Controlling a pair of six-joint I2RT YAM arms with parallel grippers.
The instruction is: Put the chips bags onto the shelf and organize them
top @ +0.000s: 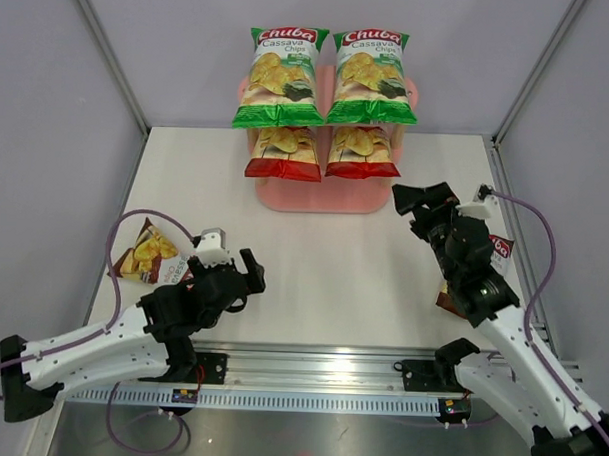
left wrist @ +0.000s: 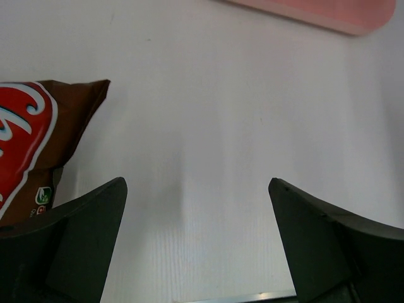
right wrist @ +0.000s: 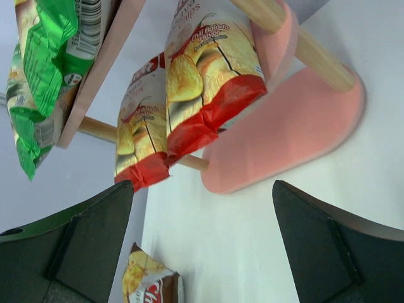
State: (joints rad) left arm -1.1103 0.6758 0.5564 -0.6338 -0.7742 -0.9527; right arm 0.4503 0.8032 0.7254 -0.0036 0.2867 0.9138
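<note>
The pink shelf (top: 321, 197) stands at the table's far middle. Two green chips bags (top: 281, 77) (top: 373, 76) lie on its top board and two red bags (top: 284, 152) (top: 361, 152) on the middle board. Its bottom board is bare. One dark brown bag (top: 148, 255) lies at the left, beside my left arm. The other brown bag (top: 502, 257) lies at the right, mostly hidden under my right arm. My left gripper (top: 245, 271) (left wrist: 197, 183) is open and empty over bare table. My right gripper (top: 420, 202) (right wrist: 202, 189) is open and empty, just right of the shelf.
In the left wrist view a brown bag (left wrist: 31, 145) lies left of the fingers and the shelf's edge (left wrist: 328, 16) shows at the top. The right wrist view shows the red bags (right wrist: 208, 82), green bags (right wrist: 44, 50), bottom board (right wrist: 290, 132) and a brown bag (right wrist: 151, 281). Walls enclose the table.
</note>
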